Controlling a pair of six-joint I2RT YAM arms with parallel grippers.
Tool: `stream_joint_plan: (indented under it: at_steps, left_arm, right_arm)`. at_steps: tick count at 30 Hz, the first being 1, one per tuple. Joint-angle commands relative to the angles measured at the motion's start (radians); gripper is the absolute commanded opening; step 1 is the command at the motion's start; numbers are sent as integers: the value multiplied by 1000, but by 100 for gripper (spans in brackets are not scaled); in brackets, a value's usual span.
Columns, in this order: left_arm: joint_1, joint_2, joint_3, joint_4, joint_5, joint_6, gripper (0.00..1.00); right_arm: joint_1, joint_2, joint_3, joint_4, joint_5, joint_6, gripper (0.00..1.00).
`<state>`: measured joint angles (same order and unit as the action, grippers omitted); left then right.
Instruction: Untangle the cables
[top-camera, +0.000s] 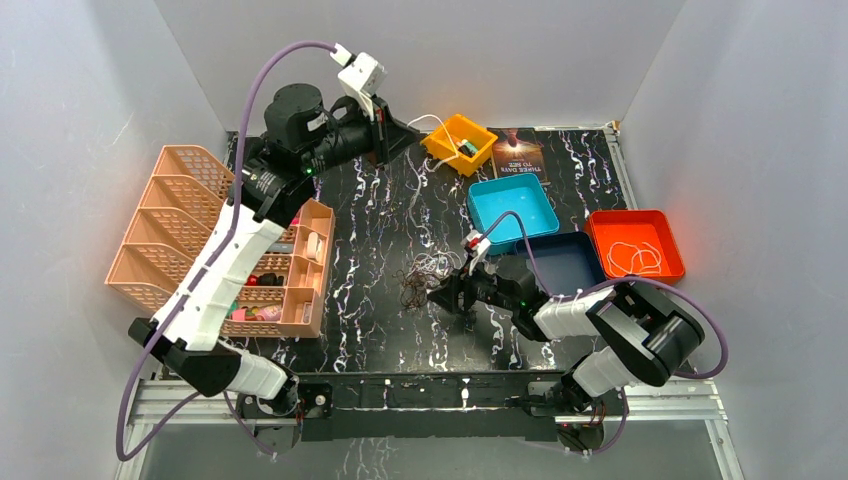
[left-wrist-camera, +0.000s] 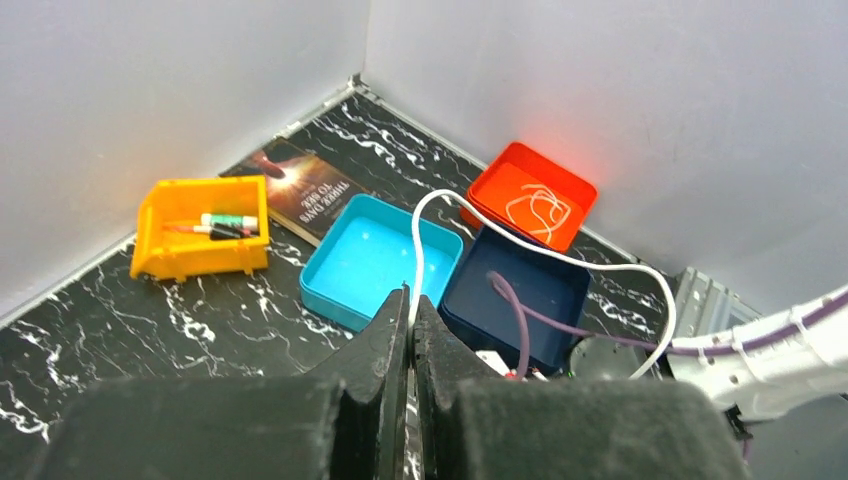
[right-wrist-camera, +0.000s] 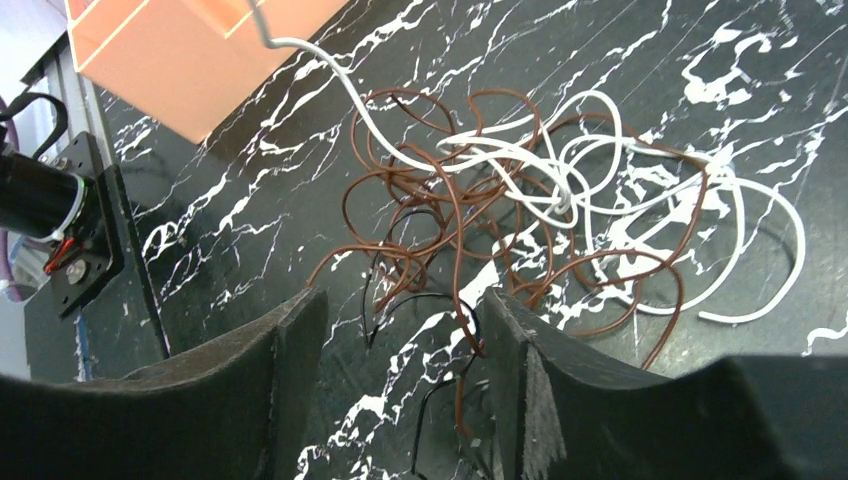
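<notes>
Near the middle of the black, white-veined marbled tabletop (top-camera: 370, 335) lies the clump of thin, curly cables (top-camera: 420, 272), white, reddish-brown and black loops knotted through one another. One long white cable (left-wrist-camera: 416, 250) leaves the clump and rises toward the far edge. There the left gripper (left-wrist-camera: 410, 295) hangs high with its jaws pressed together, and this white cable comes out from between their tips, so it appears pinched there.

The right gripper (right-wrist-camera: 400, 310) sits low at the near right side of the clump. Its jaws stand well apart and clamp nothing. Several brown and black loops lie on the tabletop in the gap between the two fingers (right-wrist-camera: 290, 360).

The main risk, as I judge it, is the right gripper closing where it is. It would take a bundle of brown and black strands at once, not a single one, and any pull would tighten the knot. If the left arm lifts further while the knot is not held down, the whole clump may ride up or drag toward the far edge. A strand this thin could also slip from the closed left jaws under tension.
</notes>
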<state>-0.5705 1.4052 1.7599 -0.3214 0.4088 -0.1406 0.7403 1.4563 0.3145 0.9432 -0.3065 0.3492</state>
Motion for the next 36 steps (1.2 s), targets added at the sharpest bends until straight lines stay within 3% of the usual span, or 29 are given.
stream_joint_plan:
  at_steps: [1, 20, 36]
  left_arm:
    - [3, 21, 100, -13, -53, 39, 0]
    - [3, 172, 421, -7, -84, 91, 0]
    - [3, 196, 478, 125, -114, 76, 0]
  right_arm:
    - [2, -24, -13, 53, -31, 13, 64]
    - [3, -47, -25, 27, -44, 12, 66]
    - [3, -179, -8, -84, -58, -11, 67]
